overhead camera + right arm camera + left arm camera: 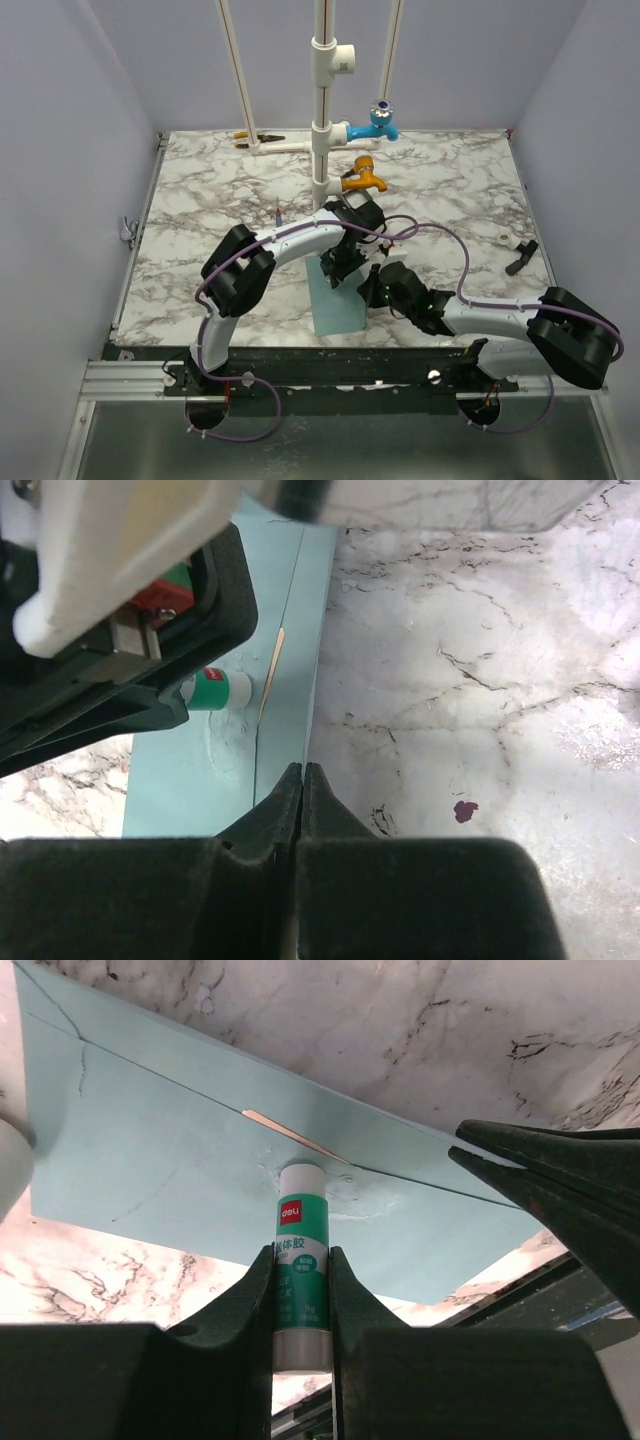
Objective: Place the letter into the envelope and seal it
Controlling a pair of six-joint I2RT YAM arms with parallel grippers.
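Surface: white marble-patterned table (200, 200) with grey veins, boxed in by pale lavender walls (60, 150). A white pipe stand (322, 100) rises at the back centre and carries a blue tap (380, 120) and an orange tap (362, 180). We note hand tools (258, 138) at the back left. A small white roll (505, 238) and a black piece (522, 257) sit near the right edge.

The envelope (335, 305) lies flat near the front edge, between the two arms. The letter (295, 1137) shows only as a thin tan sliver along the flap crease; the rest is hidden inside.

The left gripper (302, 1255) is part closed, its fingers clamped on either side of a green and white glue stick (300, 1210). The stick's tip touches the envelope just below the crease.

The right gripper (302, 775) has its fingers drawn together to a hairline. It sits at the envelope's right edge, and in the left wrist view we see that edge running between its fingertips, seemingly pinched.
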